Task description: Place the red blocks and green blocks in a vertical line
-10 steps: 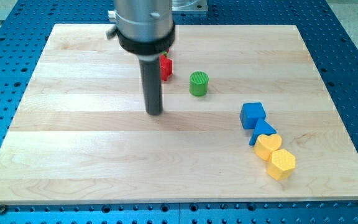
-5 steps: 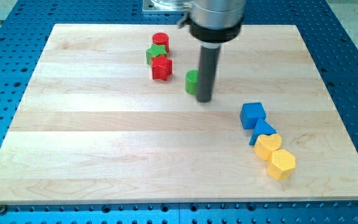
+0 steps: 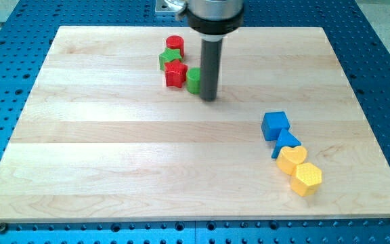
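Leftward, my tip [image 3: 208, 97] is pushing the green cylinder [image 3: 193, 80] against the red star [image 3: 175, 74]; no gripper here. Cluster forming, line still unfinished.

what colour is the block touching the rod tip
Green, a cylinder at the left of my tip; camera view.

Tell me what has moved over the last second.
My tip swung from the board's left-centre to the right side of the green cylinder and pushed it toward the view's left, up against the red star block. The red cylinder, the other green block, both blue blocks and both yellow blocks stayed put.
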Controlling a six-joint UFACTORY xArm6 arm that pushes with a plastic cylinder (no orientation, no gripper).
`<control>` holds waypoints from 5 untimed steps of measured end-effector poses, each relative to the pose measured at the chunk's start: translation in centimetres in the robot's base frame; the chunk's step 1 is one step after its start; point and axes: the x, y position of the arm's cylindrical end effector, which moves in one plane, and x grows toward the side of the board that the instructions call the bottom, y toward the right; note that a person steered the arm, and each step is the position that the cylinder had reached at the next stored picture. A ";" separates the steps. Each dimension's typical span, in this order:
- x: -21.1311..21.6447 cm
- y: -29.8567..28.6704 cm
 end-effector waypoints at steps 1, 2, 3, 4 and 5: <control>0.3 -0.9; -1.4 4.7; -5.0 5.3; -5.2 3.2; -4.9 1.1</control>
